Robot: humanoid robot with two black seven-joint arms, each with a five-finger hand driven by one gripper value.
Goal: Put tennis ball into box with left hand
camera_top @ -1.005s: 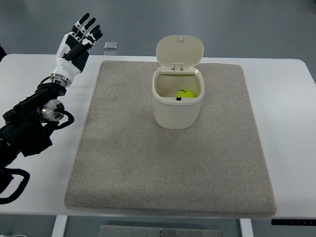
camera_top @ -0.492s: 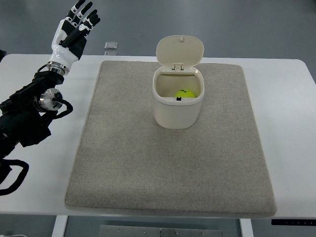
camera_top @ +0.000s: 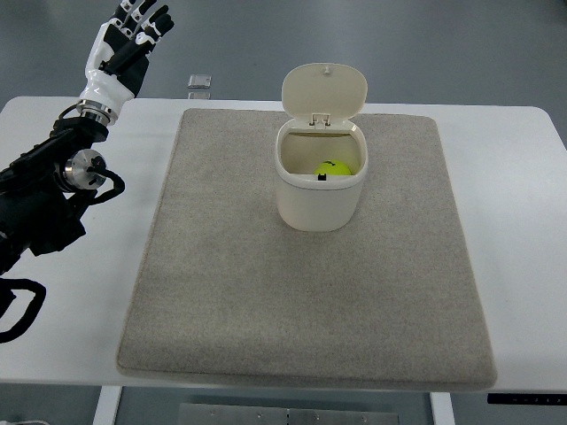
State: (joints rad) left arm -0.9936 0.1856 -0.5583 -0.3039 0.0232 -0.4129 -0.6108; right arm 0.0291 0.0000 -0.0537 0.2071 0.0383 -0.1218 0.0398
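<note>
A yellow-green tennis ball lies inside the cream box, whose hinged lid stands open behind it. The box sits on the grey mat near its far middle. My left hand is raised at the far left corner, well away from the box, fingers spread and holding nothing. Its black arm comes in along the left edge. The right arm does not show.
The mat covers most of the white table. A small grey square object lies just beyond the table's far edge, left of the box. Black cable loops hang at the lower left.
My left hand has drawn back up and to the left, farther from the box. The ball and box have not moved.
</note>
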